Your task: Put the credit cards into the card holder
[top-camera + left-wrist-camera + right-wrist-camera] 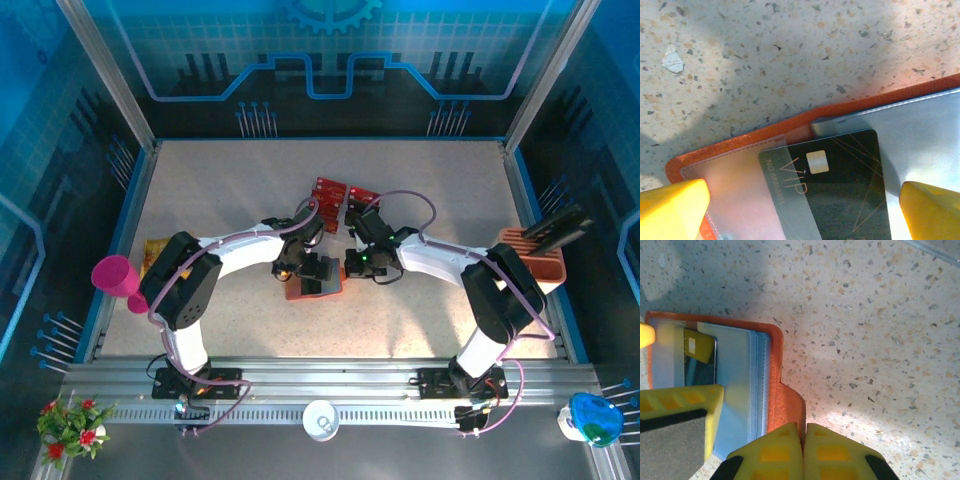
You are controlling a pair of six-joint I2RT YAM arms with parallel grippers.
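Across the speckled table [430,190] the left arm [240,250] and right arm [440,262] bend inward and meet at its middle. Near the right edge, well apart from them, stands a peach stand [540,262] with something dark in its slots.

Between the two wrists the orange wallet [298,292] lies open, grey pockets up. Behind it, near the middle of the table, lie the red cards [330,190].

Over the wallet the left gripper [802,210] is spread wide and holds nothing, with one yellow finger [672,210] at either side of the pockets. The right gripper [802,450] is clenched tight, its tips meeting right at the wallet's orange tab [790,410] – whether the tab is caught between them I cannot tell.

A dark card [840,190] with pale "VIP" print sits tilted in the wallet – its left part is under a clear pocket [740,185] and the rest lies bare against the grey sleeve beside it. A small pale chip [817,162] shows near its top edge.
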